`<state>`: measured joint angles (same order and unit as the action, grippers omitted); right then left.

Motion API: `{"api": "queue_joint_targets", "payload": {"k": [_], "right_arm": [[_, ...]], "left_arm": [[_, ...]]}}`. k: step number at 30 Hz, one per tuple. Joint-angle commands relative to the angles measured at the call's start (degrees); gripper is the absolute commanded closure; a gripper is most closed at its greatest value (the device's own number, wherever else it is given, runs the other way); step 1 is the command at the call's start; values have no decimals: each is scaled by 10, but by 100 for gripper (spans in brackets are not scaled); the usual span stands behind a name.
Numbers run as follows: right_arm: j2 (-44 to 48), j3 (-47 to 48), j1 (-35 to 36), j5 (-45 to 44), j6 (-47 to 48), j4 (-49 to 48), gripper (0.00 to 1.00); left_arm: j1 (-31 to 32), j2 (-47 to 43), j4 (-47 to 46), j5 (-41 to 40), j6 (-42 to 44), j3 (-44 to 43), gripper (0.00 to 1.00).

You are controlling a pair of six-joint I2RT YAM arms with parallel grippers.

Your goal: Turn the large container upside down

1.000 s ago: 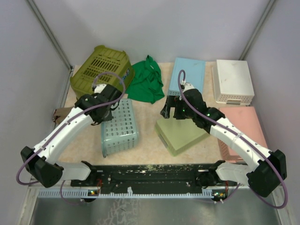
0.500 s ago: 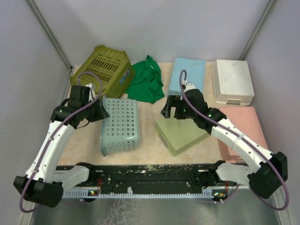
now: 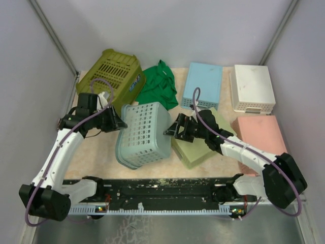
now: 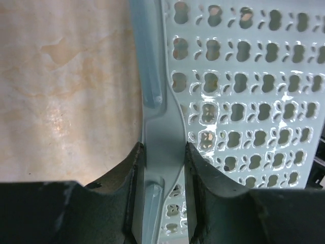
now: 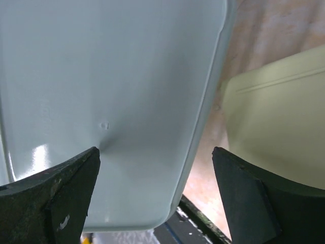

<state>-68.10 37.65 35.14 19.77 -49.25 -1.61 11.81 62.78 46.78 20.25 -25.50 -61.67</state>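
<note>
The large container is a pale teal perforated basket, tipped up on the table at centre left. My left gripper is at its left end, shut on the basket's rim. In the left wrist view the rim runs between the two dark fingers, with the holed wall to the right. My right gripper is at the basket's right end and stands open. The right wrist view shows the smooth base just ahead of the gripper, and one fingertip lies against it.
An olive basket lies at the back left beside a green cloth. A light blue box, a white box and a pink box are on the right. A pale green box sits under my right arm.
The basket has swung right and tipped up off the table. My left gripper stayed shut on its left rim and turned with it. My right gripper dropped left to its base.
</note>
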Motion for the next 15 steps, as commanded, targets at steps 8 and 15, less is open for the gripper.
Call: {"api": "queue_joint_targets", "payload": {"k": [8,15], "right_arm": [[24,7,6,65,-46,-114,8],[17,10,6,84,-53,-116,8]], "left_arm": [[-70,16,-55,69,27,100,100],[-90,42,-49,8,39,123,78]]}}
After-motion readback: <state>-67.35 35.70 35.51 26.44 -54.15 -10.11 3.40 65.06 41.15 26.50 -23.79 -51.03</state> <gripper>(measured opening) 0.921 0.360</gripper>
